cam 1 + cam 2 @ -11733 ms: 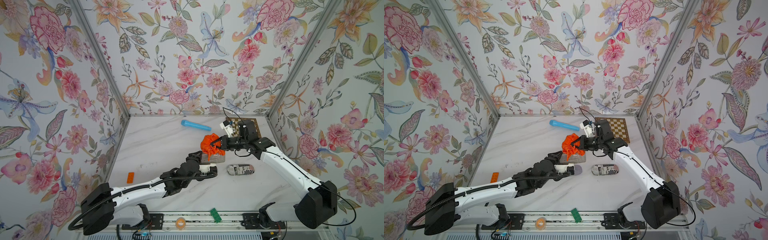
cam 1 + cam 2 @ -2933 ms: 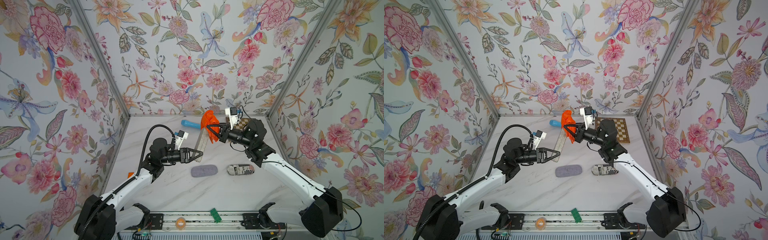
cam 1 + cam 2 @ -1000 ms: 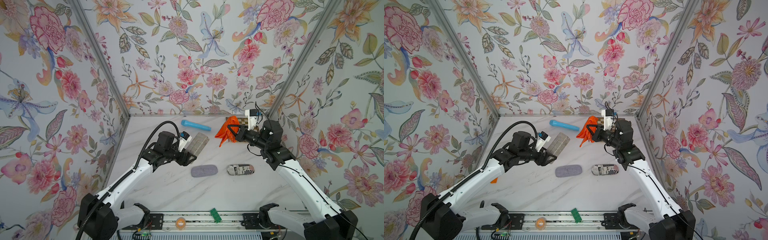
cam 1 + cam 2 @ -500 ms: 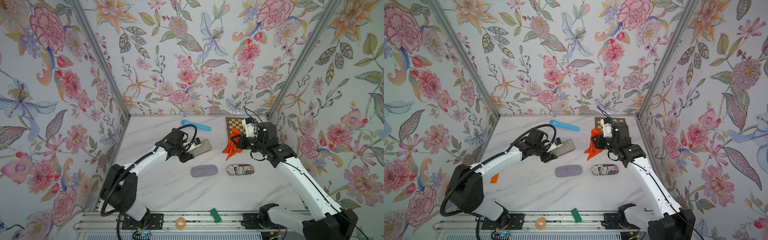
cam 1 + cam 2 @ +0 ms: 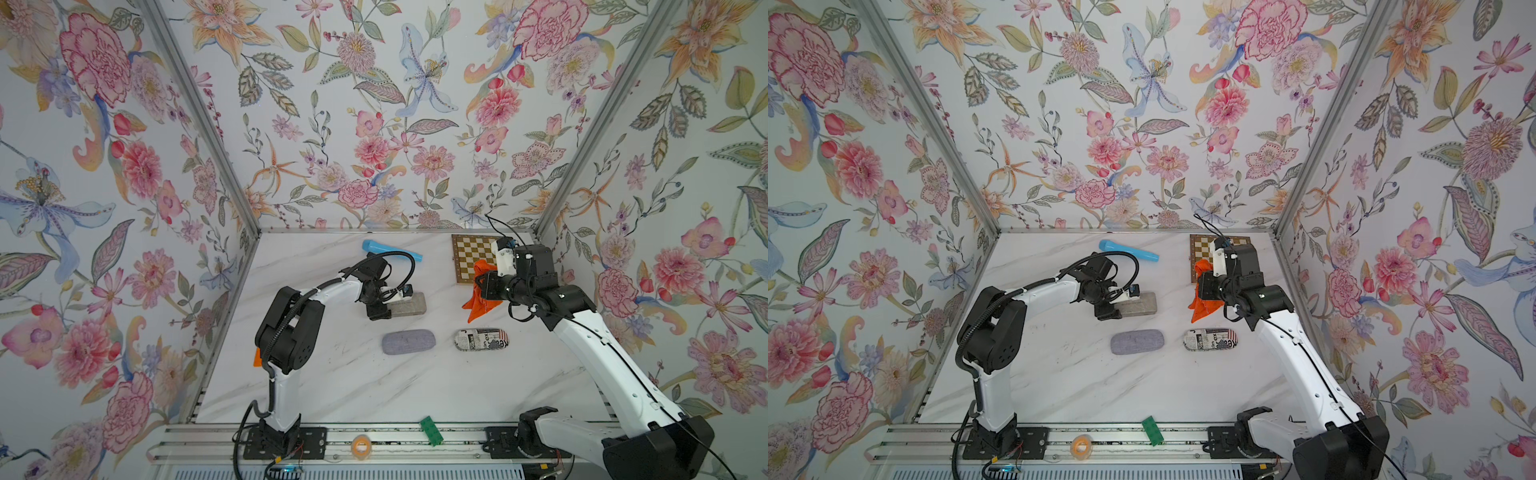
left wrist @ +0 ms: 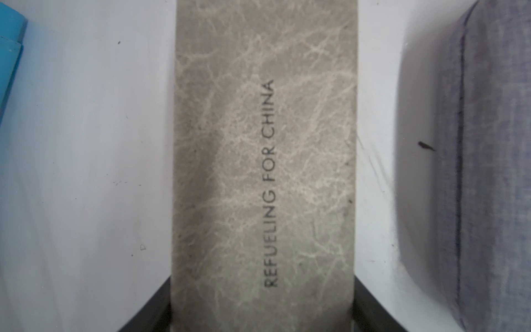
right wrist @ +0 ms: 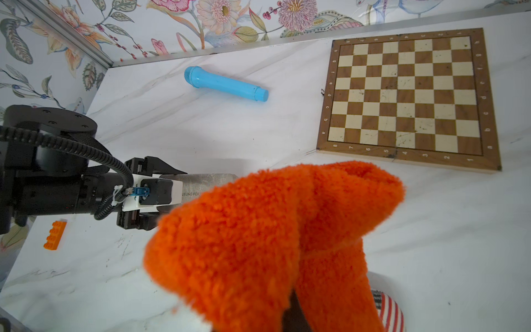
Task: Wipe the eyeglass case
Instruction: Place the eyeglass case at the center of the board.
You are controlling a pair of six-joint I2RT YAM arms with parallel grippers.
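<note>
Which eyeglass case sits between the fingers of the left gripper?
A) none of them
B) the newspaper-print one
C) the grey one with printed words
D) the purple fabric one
C: in the left wrist view the dark fingers flank both long sides of the grey case printed REFUELING FOR CHINA, while the purple case lies apart beside it.

Both top views look steeply down from high at the front toward the back wall [image 5: 374, 124], sharing nearly everything; the table [image 5: 332, 386] fills the frame's lower middle. The left wrist view looks straight down on the case [image 6: 264, 172], very near. The right wrist view slants past the close cloth [image 7: 273, 244] toward the chessboard [image 7: 408, 97], also in both top views.
</note>
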